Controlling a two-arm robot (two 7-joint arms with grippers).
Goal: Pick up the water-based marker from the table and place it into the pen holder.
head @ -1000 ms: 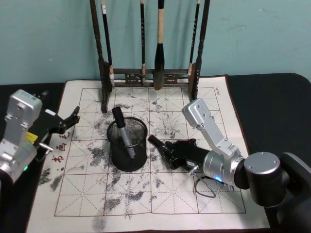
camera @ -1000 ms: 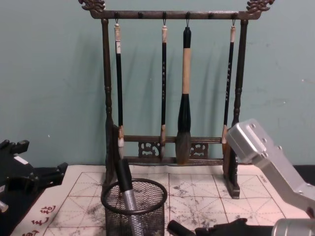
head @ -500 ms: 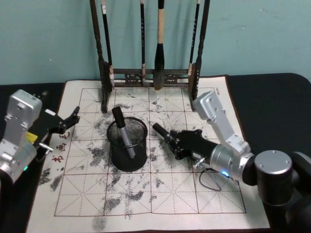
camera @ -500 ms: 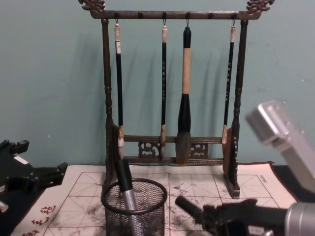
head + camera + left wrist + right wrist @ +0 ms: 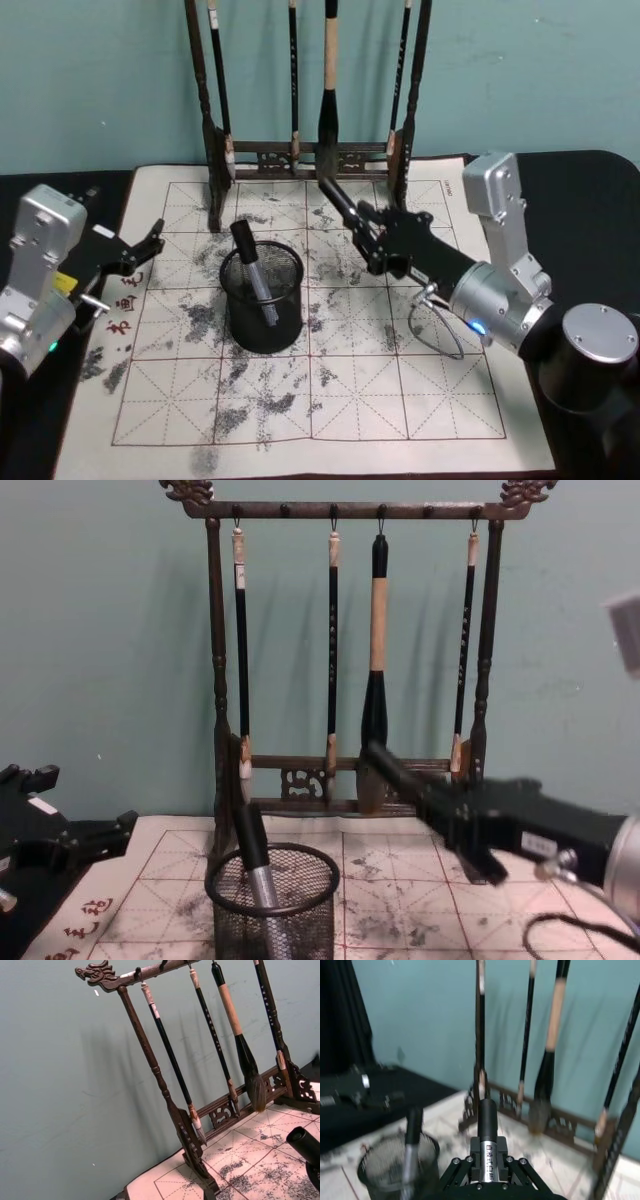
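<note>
My right gripper (image 5: 378,240) is shut on a black water-based marker (image 5: 340,205), held in the air above the mat, right of and behind the pen holder (image 5: 262,325). The marker (image 5: 388,767) points up and left, its tip in front of the brush rack. In the right wrist view the marker (image 5: 487,1127) sticks out between the fingers (image 5: 461,1167), with the pen holder (image 5: 395,1172) lower and to one side. The black mesh pen holder (image 5: 300,910) holds another marker (image 5: 250,268) with a silver body. My left gripper (image 5: 145,250) stays open at the mat's left edge.
A tall dark wooden brush rack (image 5: 310,155) with several hanging brushes (image 5: 375,680) stands at the mat's far edge, close behind the raised marker. The ink-stained felt mat (image 5: 350,400) covers the table. A loose cable (image 5: 440,335) hangs under my right wrist.
My right gripper has risen from the mat with the marker and swung back toward the rack. The left arm and pen holder have not moved.
</note>
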